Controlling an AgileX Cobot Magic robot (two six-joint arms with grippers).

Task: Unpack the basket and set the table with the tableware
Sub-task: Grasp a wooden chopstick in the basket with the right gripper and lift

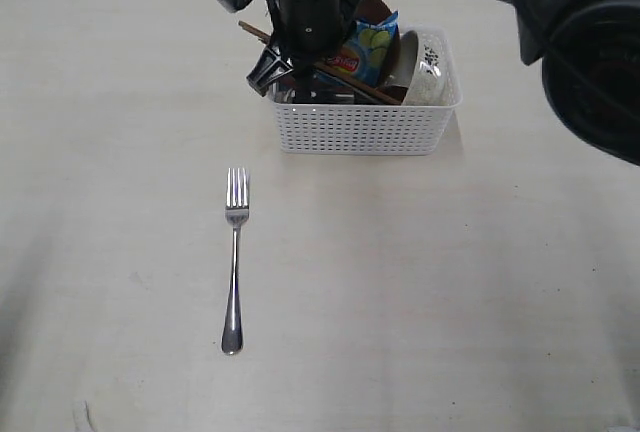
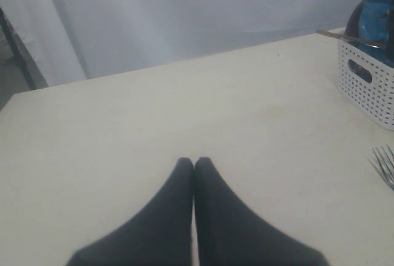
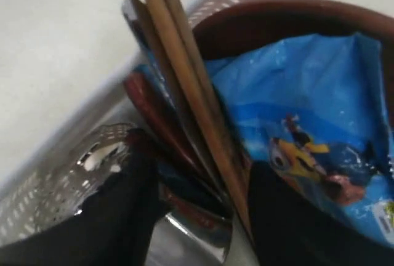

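The left gripper (image 2: 194, 163) is seen clenched over the table (image 1: 450, 282), its two dark fingers pressed together with nothing between them. Nearest in the exterior view, a steel fork (image 1: 235, 257) is laid flat on the table. Its tines are directed toward the basket (image 1: 355, 130), and it is well apart from it. Farther back, the white perforated basket is set on the tabletop. The right gripper (image 3: 198, 155) is lowered into the basket's left end. Its jaws are held released, spread to either side of two wooden chopsticks (image 3: 184, 75), a steel knife blade (image 3: 136, 23) and a red-brown spoon handle (image 3: 151, 109); no grasp is seen. A shiny steel cup (image 3: 92, 161) is seen just beside one finger. A blue chips bag (image 3: 308, 106) is propped against a brown plate (image 3: 289, 23), and a white bowl (image 1: 428, 72) is tilted on edge at the right end.
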